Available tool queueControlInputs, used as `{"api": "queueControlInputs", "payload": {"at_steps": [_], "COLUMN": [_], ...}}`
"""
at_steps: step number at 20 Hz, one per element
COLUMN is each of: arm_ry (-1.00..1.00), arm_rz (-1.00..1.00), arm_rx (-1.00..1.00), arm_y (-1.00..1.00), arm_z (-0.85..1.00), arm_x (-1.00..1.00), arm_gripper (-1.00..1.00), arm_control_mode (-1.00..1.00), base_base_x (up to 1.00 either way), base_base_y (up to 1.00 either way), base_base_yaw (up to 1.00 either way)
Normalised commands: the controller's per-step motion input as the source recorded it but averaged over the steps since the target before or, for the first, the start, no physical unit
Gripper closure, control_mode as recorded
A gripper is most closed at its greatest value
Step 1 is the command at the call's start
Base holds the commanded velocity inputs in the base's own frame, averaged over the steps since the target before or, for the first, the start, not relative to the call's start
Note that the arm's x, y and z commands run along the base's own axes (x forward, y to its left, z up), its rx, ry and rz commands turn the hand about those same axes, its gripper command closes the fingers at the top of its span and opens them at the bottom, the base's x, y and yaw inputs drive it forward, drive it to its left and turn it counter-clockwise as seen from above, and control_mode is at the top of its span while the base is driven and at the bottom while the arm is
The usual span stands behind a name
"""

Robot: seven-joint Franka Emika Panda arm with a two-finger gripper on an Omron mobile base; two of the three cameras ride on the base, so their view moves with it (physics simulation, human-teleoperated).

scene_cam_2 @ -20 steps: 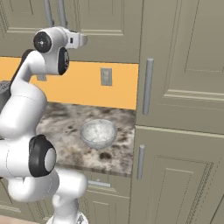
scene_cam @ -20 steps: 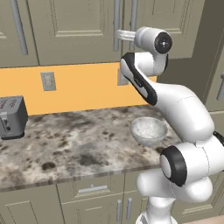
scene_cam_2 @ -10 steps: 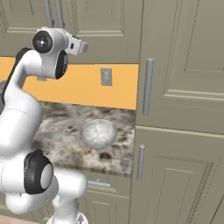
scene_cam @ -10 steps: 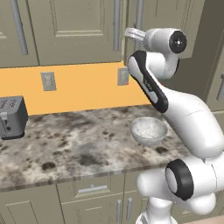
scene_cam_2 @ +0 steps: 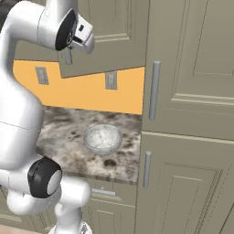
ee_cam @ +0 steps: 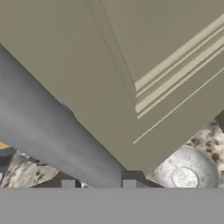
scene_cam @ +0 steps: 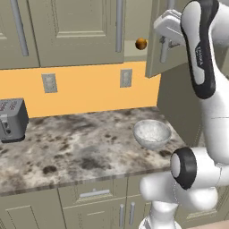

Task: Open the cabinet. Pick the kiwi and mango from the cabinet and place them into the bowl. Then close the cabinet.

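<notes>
The bowl point(scene_cam: 152, 133) stands on the tabletop point(scene_cam: 67, 147) near its front right corner, just beside the tall side panel, and nothing lies inside it. In the hand view the bowl point(ee_cam: 186, 171) shows below the bottom edge of the door. The tabletop around the bowl is free; a toaster point(scene_cam: 11, 120) stands well apart at the left edge.

Above and farther back, the right door point(scene_cam: 159, 44) of the cabinet point(scene_cam: 76, 29) is swung partly open, and its left door is shut. In the gap between them the mango point(scene_cam: 141, 43) sits on the shelf inside, close to the front edge. The kiwi I cannot see.

The claw point(scene_cam: 166, 27) is at the bar handle point(ee_cam: 48, 140) of the open door. In the hand view the handle runs between the two fingertips point(ee_cam: 68, 183), so the claw is narrow and holds the handle.
</notes>
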Motion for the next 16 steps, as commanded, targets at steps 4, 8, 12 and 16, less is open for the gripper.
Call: {"api": "queueControlInputs", "payload": {"at_steps": [4,8,12,16], "arm_ry": [-0.24,-0.19,-0.43,-0.70], "arm_rz": [0.46,0.52,0.30,-0.04], "arm_rx": [0.12,0.19,0.08,-0.02], "arm_y": [-1.00,-0.81,0.19,0.83], "arm_z": [-1.00,-1.00,-1.00,0.22], "arm_x": [-0.76,-0.97,-1.00,-1.00], "arm_gripper": [1.00,1.00,-1.00,-1.00], "arm_control_mode": [-1.00,-1.00,-1.00,-1.00], "base_base_x": [0.00,0.00,0.00,0.00], "base_base_y": [0.00,0.00,0.00,0.00], "base_base_yaw": [0.00,0.00,0.00,0.00]}}
